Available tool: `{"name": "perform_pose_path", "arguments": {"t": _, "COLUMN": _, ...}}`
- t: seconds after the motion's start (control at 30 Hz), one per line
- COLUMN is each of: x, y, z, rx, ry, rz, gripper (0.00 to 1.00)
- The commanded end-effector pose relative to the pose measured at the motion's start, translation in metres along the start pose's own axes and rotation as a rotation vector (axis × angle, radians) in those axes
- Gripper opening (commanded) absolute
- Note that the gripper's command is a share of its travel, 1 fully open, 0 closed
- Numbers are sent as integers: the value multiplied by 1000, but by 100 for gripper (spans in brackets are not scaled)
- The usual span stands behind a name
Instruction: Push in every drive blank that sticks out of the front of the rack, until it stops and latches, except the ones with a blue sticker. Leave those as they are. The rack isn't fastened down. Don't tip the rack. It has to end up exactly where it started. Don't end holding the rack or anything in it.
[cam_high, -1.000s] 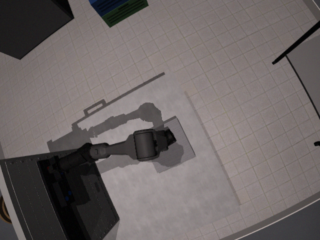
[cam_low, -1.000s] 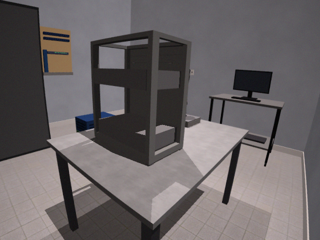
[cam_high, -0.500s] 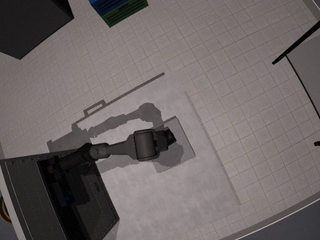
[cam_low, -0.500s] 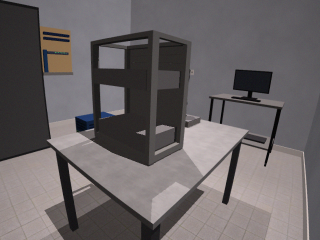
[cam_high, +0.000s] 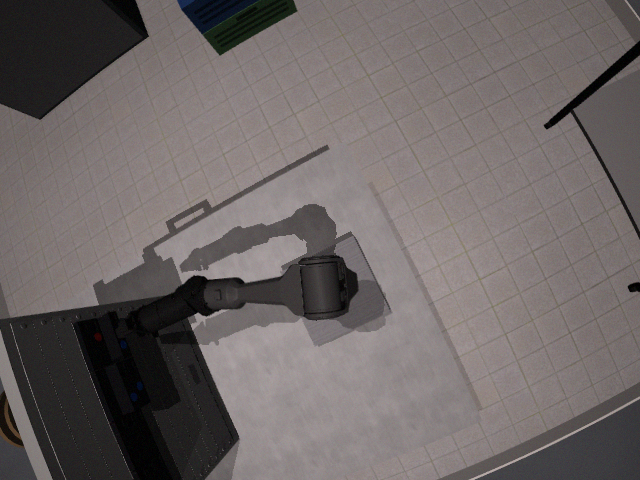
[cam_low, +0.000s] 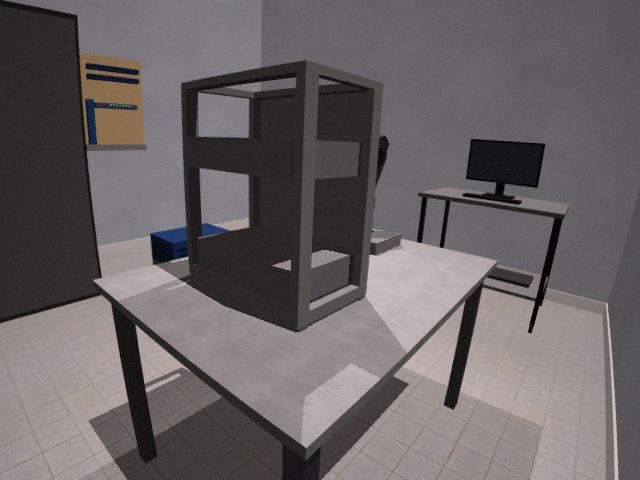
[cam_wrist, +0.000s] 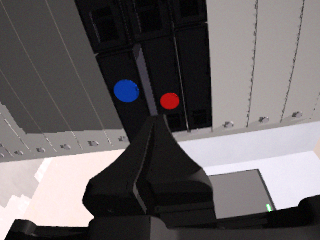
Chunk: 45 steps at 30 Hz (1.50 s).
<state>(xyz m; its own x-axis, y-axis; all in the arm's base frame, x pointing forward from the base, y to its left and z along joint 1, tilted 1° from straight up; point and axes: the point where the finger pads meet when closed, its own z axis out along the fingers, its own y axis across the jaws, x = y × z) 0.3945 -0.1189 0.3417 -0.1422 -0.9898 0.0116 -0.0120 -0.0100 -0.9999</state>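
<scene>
The grey open-frame rack (cam_high: 46, 372) (cam_low: 305, 206) stands on the table (cam_high: 320, 392) (cam_low: 248, 351); the exterior view shows it from behind. Its front fills the wrist view (cam_wrist: 267, 40), with dark drive blanks in rows. One blank (cam_wrist: 116, 70) carries a blue sticker (cam_wrist: 126, 91); the blank beside it (cam_wrist: 179, 67) carries a red sticker (cam_wrist: 170, 100) (cam_high: 97, 336). More blue stickers (cam_high: 123, 343) (cam_high: 138, 385) show from above. My gripper (cam_wrist: 158, 125) is shut and empty, its tip just in front of the seam between the blue-sticker and red-sticker blanks. I cannot tell whether it touches them.
The arm's base (cam_high: 320, 286) sits on a plate (cam_high: 361, 258) near the table's edge. On the floor are a black cabinet (cam_high: 51, 51) and a blue and green box (cam_high: 237, 20) (cam_low: 175, 240). A desk (cam_low: 496, 204) with a monitor (cam_low: 504, 162) stands apart.
</scene>
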Motion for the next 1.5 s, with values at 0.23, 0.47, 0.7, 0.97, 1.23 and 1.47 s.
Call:
{"name": "perform_pose_path", "arguments": {"t": 0.23, "x": 0, "y": -2, "z": -47, "rx": 3, "ry": -5, "rz": -1, "gripper": 0}}
{"name": "perform_pose_path", "arguments": {"t": 0.47, "x": 0, "y": -2, "z": -53, "rx": 3, "ry": -5, "rz": -1, "gripper": 0}}
{"name": "perform_pose_path", "arguments": {"t": 0.7, "x": 0, "y": -2, "z": -53, "rx": 3, "ry": -5, "rz": -1, "gripper": 0}}
{"name": "perform_pose_path", "arguments": {"t": 0.97, "x": 0, "y": -2, "z": -53, "rx": 3, "ry": -5, "rz": -1, "gripper": 0}}
{"name": "perform_pose_path", "arguments": {"t": 1.23, "x": 0, "y": -2, "z": -53, "rx": 3, "ry": -5, "rz": -1, "gripper": 0}}
{"name": "perform_pose_path", "arguments": {"t": 1.47, "x": 0, "y": -2, "z": -53, "rx": 3, "ry": -5, "rz": -1, "gripper": 0}}
